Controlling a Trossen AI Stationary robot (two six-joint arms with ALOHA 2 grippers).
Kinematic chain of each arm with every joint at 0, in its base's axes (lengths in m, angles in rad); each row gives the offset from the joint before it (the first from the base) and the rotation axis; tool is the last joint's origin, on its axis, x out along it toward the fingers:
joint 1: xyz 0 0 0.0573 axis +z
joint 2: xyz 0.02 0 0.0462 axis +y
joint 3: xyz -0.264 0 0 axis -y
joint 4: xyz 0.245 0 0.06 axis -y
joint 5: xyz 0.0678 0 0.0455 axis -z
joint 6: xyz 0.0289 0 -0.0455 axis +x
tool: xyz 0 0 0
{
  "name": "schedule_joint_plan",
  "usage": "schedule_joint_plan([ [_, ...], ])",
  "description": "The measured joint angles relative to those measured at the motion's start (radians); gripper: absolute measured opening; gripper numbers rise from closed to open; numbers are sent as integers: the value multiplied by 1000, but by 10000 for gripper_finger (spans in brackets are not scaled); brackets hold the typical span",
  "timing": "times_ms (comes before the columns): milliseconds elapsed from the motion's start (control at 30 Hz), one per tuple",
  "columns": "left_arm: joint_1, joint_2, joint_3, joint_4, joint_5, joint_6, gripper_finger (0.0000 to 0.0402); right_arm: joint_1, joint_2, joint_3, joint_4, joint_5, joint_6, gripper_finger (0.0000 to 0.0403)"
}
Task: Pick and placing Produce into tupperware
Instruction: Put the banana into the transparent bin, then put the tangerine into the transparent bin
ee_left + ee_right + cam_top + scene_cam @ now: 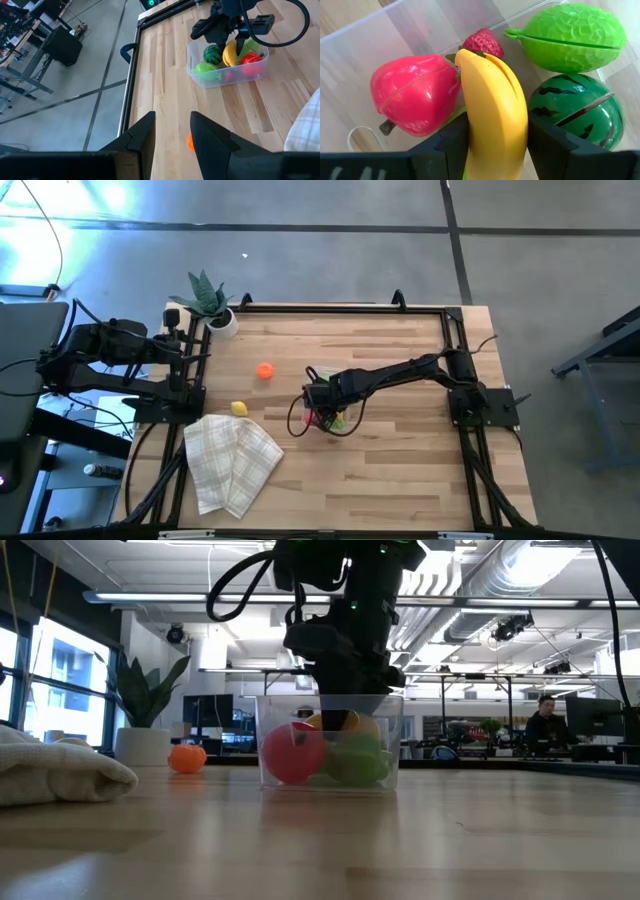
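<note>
The clear tupperware stands mid-table and holds a red fruit, a strawberry, a light green melon and a striped watermelon. My right gripper reaches down into it, its fingers on either side of a yellow banana. An orange fruit and a small yellow fruit lie on the table to the tub's left. My left gripper hangs raised at the table's left edge, open, with nothing between its fingers. My right gripper has the banana's two long sides between its two fingers, with no gap showing on either side. The fingers come from above, pointing steeply down. The banana lies more flat than upright inside the tub, among the other fruits; its lower end is hidden.
A checked folded cloth lies at the near left of the table. A potted green plant stands at the far left corner. Bare wood stretches right of and in front of the tub. A black frame rims the table.
</note>
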Motion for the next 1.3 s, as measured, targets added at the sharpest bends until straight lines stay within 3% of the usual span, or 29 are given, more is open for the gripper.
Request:
schedule_joint_plan([
  [200, 0, 0, 0, 0, 0, 0, 113, 0, 0, 0, 0, 0, 16, 181],
  [500, 0, 0, 0, 0, 0, 0, 113, 0, 0, 0, 1, 2, 16, 227],
  [700, 0, 0, 0, 0, 0, 0, 113, 0, 0, 52, -28, 23, 5, 229],
  [933, 0, 0, 0, 0, 0, 0, 113, 0, 0, 259, -233, 103, -70, 229],
  [1233, 0, 0, 0, 0, 0, 0, 113, 3, -2, 725, -596, 266, -188, 225],
  [1300, 0, 0, 0, 0, 0, 0, 113, 3, -73, 672, -561, 257, -196, 217],
])
